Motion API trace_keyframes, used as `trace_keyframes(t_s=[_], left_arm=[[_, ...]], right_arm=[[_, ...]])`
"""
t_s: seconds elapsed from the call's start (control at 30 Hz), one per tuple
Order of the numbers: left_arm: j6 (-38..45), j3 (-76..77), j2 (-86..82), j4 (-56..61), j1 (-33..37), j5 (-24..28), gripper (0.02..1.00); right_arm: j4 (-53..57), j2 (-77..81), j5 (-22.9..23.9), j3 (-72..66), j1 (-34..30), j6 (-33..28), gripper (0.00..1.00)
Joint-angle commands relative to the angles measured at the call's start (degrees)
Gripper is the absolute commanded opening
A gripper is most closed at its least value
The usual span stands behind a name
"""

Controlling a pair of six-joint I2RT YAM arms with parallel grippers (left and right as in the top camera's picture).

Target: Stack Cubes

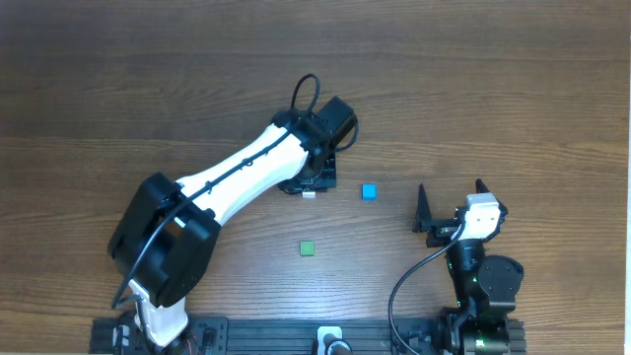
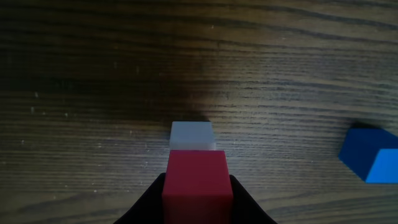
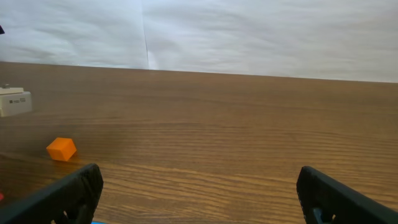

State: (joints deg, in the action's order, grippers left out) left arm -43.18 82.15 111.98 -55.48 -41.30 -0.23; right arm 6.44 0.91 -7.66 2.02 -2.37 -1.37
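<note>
Left gripper [image 2: 198,182]: pinching the red cube [image 2: 197,167] between its 2 fingers, 1 dark finger on each side face, the jaws no wider than the cube itself
Why held so: gripping by the side faces leaves the underside bare, so I judge it can be set flat onto another cube
Red cube's place: near the middle of the table [image 1: 513,79], just short of the white cube [image 2: 193,134] and covering its near edge in the left wrist view; whether the 2 touch I cannot tell
White cube: flat on the wood; it looks like the chosen base for the stack
Blue cube [image 1: 369,191]: on the table just beside the left gripper, toward the right arm, apart from the white cube
Green cube [image 1: 308,248]: alone on the table, nearer the arm bases, well apart from the others
Orange cube [image 3: 61,149]: on the wood far off in the right wrist view, near a small white box [image 3: 12,102]
Right gripper [image 1: 450,189]: fingers spread wide, holding nothing and touching nothing, to the right of the blue cube; likely parked out of the left arm's way
Step in hand: by my judgement the red cube is being lined up over the white one; no cube sits on another yet
Next move calls for: centring red over white, lowering until faces meet, then a small opening
</note>
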Motion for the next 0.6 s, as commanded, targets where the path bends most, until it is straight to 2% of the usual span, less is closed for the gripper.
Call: trace_keyframes(t_s=[0.03, 0.6], left_arm=[[-0.8, 0.5, 1.1, 0.2, 0.0, 0.4, 0.152], [-1.3, 0.3, 2.1, -2.4, 0.0, 0.6, 0.159]], right_arm=[[0.0, -0.6, -0.9, -0.4, 0.0, 0.0, 0.991], [0.0, -0.6, -0.9, -0.4, 0.0, 0.0, 0.991]])
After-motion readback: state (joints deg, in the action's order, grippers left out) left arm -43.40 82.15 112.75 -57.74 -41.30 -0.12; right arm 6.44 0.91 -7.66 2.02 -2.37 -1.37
